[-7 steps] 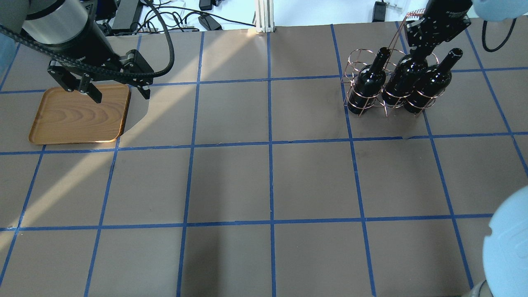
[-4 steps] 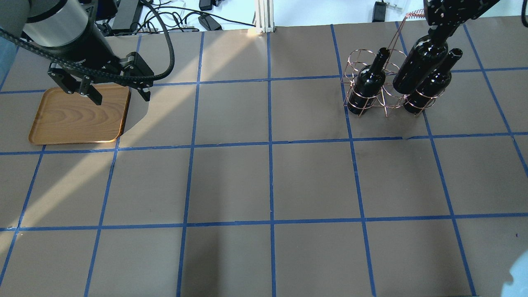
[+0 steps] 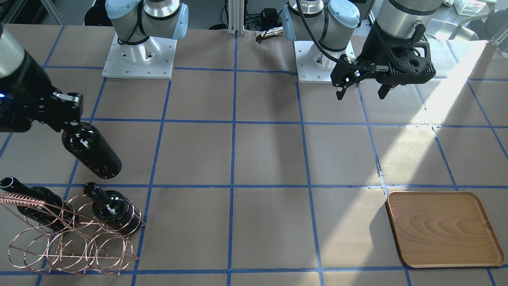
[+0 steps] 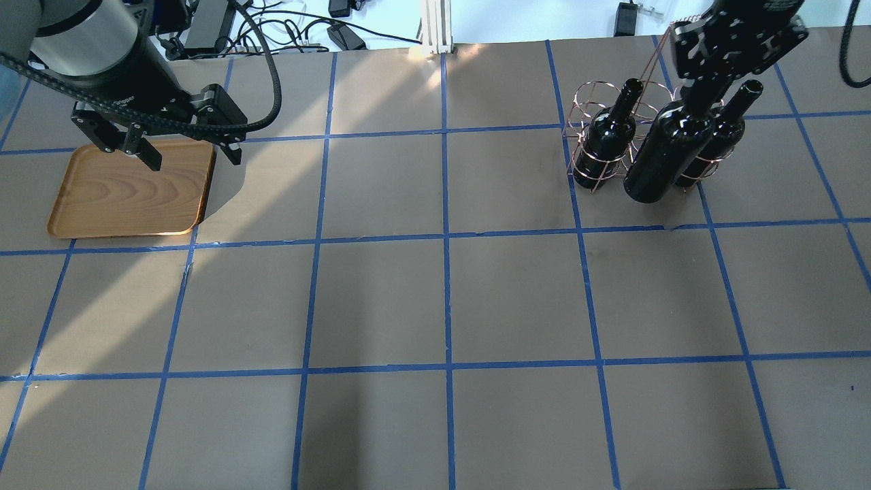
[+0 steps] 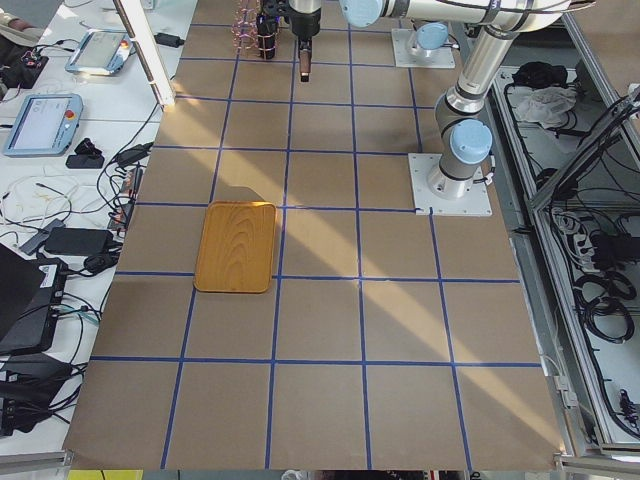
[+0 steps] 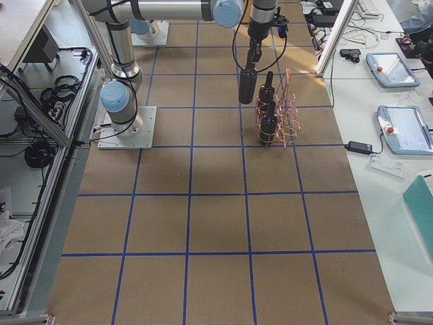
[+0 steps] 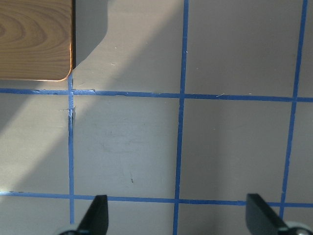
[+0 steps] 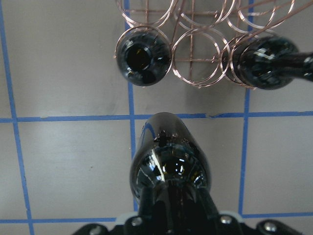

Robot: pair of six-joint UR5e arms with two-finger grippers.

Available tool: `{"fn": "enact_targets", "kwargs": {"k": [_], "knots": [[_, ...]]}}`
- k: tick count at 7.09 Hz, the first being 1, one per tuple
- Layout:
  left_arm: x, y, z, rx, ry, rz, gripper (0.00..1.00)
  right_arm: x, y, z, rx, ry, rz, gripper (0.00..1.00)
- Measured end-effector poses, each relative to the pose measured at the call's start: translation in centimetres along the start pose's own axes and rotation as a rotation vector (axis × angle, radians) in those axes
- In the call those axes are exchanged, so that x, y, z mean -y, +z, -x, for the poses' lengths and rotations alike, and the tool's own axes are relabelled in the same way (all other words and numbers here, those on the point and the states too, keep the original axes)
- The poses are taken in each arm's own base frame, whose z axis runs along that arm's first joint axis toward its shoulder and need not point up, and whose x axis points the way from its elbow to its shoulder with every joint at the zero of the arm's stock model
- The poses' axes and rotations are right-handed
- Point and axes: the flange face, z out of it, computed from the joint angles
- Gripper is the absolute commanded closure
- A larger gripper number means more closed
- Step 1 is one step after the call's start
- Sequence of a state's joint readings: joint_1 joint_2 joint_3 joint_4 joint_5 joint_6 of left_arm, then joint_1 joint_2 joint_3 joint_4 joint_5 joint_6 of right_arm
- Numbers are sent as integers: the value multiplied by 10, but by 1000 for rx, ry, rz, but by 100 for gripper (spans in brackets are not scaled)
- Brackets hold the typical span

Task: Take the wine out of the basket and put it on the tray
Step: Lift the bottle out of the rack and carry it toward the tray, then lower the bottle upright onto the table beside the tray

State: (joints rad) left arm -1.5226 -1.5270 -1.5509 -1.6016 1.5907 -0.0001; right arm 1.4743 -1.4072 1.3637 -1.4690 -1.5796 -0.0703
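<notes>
Wine (image 4: pixel 670 146) was clenched by its neck in the right tool (image 4: pixel 698 101), held clear of the basket (image 4: pixel 599 85) for transfer; left tool (image 4: pixel 194 158) was noted spread, empty.

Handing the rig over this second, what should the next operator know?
Right gripper: shut on the neck of one wine bottle, lifted clear of the basket.
Left gripper: open, empty, hovering near the tray.
Two other bottles sit in the basket; the tray is bare.
Left to do: carry the held bottle across to the tray, set it down, release.
</notes>
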Motion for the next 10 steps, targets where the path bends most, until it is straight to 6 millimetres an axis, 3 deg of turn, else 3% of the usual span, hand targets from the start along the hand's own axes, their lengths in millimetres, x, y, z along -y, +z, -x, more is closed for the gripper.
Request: {"fn": "enact_targets", "kwargs": {"k": [3,5,6,8,10], "knots": [[1,0,6,1,-10,0,0,-15,53,103,-5,127,-19,80],[3,0,12,2,-23,0,0,-33,77,195,2,174,-53,80],[4,-2,17,4,-32,-3,0,-45,85,232,7,171,-61,80],[11,-7,50,6,-40,-11,0,-63,95,282,56,168,-68,80],[15,-8,97,8,-45,-7,0,-63,105,326,94,166,-83,80]]}}
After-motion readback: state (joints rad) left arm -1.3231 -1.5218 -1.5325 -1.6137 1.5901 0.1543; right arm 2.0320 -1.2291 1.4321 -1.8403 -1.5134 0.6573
